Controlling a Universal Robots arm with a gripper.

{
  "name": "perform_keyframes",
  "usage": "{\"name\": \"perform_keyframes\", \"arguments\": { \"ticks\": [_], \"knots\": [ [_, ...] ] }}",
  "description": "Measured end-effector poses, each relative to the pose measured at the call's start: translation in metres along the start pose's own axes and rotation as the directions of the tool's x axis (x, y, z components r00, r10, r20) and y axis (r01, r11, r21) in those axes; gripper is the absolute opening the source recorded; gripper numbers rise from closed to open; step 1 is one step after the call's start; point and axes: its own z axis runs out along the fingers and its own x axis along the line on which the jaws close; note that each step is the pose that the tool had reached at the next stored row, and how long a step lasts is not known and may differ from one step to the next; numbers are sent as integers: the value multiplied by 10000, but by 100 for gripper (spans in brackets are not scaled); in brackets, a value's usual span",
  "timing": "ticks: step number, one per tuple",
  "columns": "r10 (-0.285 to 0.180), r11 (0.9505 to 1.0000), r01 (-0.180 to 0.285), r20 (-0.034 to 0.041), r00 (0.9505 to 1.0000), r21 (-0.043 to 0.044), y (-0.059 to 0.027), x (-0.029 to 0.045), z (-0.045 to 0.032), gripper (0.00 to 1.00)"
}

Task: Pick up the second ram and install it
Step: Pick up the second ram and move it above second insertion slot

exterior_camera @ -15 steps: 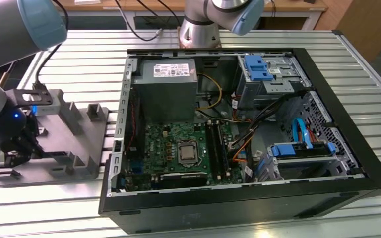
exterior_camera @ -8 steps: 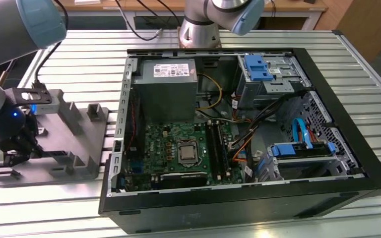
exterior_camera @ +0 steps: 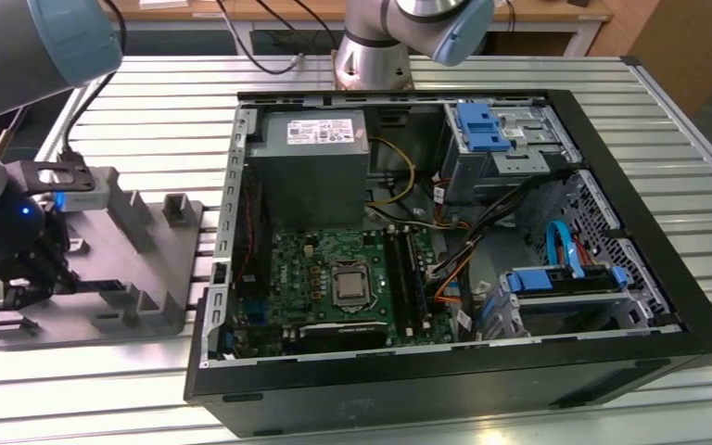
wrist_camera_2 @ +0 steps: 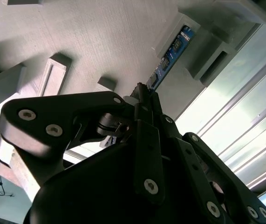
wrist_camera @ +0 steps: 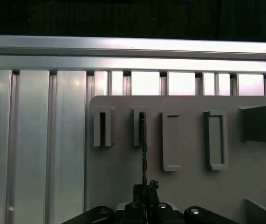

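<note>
The second ram (wrist_camera_2: 173,50) is a thin bluish circuit stick standing on edge in a slot of the grey holder block (wrist_camera_2: 100,37). In the first wrist view the second ram (wrist_camera: 143,140) shows edge-on as a dark line running from one raised slot to my fingers. My gripper (wrist_camera_2: 143,89) is shut on the near end of the stick, with both black fingers pressed together around it. In the exterior view my gripper (exterior_camera: 29,276) hangs low over the grey holder block (exterior_camera: 133,255) at the exterior view's left. The green board (exterior_camera: 331,278) with its black slots (exterior_camera: 408,278) lies inside the open computer case.
The open black case (exterior_camera: 455,241) holds a grey power supply (exterior_camera: 316,162), blue drive brackets (exterior_camera: 566,278) and loose cables. The holder block has several other raised slots (wrist_camera: 171,140). All of it rests on a ribbed metal table (exterior_camera: 653,120). The arm's base (exterior_camera: 375,56) stands behind the case.
</note>
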Motion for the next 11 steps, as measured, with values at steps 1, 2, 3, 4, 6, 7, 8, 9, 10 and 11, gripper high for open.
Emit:
{"name": "perform_keyframes", "arguments": {
  "ticks": [1, 2, 3, 4, 6, 7, 8, 9, 10, 11],
  "knots": [
    [0, 10000, 0, 0, 10000, 0, 0, 0, -6, 14],
    [0, 10000, 0, 1, 10000, 1, 0, -1, -11, 14],
    [0, 10000, 0, 1, 10000, 1, 0, -1, -16, 14],
    [0, 10000, 0, 1, 10000, 1, 1, -1, -21, 14],
    [0, 10000, 0, 2, 10000, 2, 1, -2, -28, 14],
    [0, 10000, 0, 1, 10000, 1, 1, -2, -32, 14],
    [0, 10000, 0, 0, 10000, 0, 2, -2, -37, 14],
    [0, 10000, 0, -1, 10000, -1, 2, -2, -44, 14],
    [0, 10000, 0, -1, 10000, -1, 3, -2, -51, 14],
    [0, 10000, 0, 0, 10000, 0, 3, -3, -57, 14]
  ]
}}
